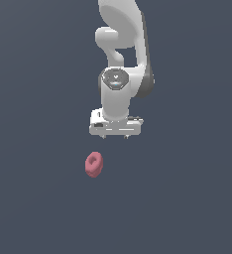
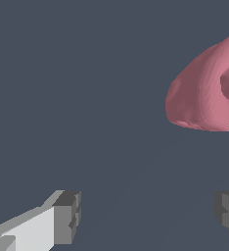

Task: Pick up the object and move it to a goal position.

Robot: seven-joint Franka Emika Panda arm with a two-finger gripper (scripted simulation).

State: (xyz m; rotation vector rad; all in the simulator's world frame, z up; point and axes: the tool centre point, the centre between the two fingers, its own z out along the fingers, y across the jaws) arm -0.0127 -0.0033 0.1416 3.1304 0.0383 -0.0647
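All I see besides is a flat, dark grey-blue ground (image 1: pixel 33 198) that fills both of my camera views. It looks plain and smooth, with no marks.

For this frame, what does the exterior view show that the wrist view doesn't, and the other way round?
Only the exterior view shows the white arm and the whole pink ring, lying apart from the gripper, towards the exterior view's left. Only the wrist view shows the two fingertips close up, spread wide with nothing between them. Both show the ring, ungrasped, on the plain dark grey ground.
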